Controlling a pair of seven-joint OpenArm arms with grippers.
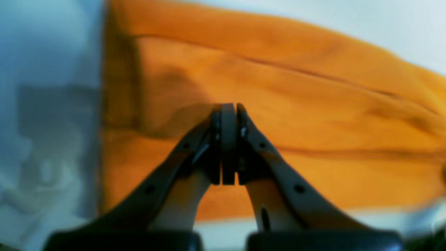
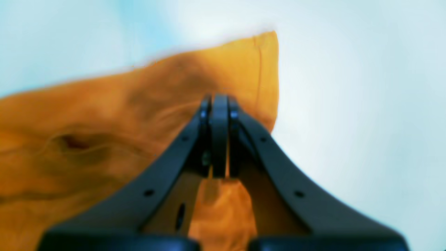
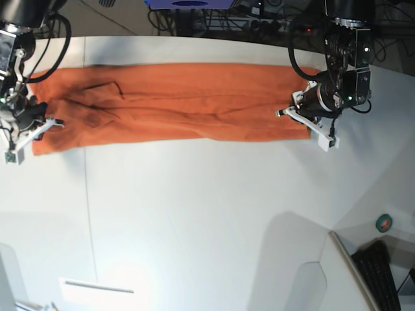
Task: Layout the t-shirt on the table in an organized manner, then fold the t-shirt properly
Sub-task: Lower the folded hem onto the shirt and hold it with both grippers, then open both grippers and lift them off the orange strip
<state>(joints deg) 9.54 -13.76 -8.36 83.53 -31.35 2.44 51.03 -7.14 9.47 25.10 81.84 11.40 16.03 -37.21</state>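
Observation:
The orange t-shirt (image 3: 181,103) lies on the white table (image 3: 207,214) as a long, narrow band near the far edge, with creases along its length. My left gripper (image 3: 306,124) stands at the band's right end. In its wrist view the left gripper (image 1: 228,104) is shut above the t-shirt (image 1: 313,115), pads together, with no cloth seen between them. At the band's left end is my right gripper (image 3: 31,135). Its wrist view shows the right gripper (image 2: 219,97) shut over a corner of the t-shirt (image 2: 104,139). Whether either one pinches cloth I cannot tell.
A thin dark seam (image 3: 87,194) runs down the table at the left. A green tape roll (image 3: 385,223) and a black keyboard (image 3: 382,272) sit at lower right. Cables (image 3: 259,13) crowd the space behind the far edge.

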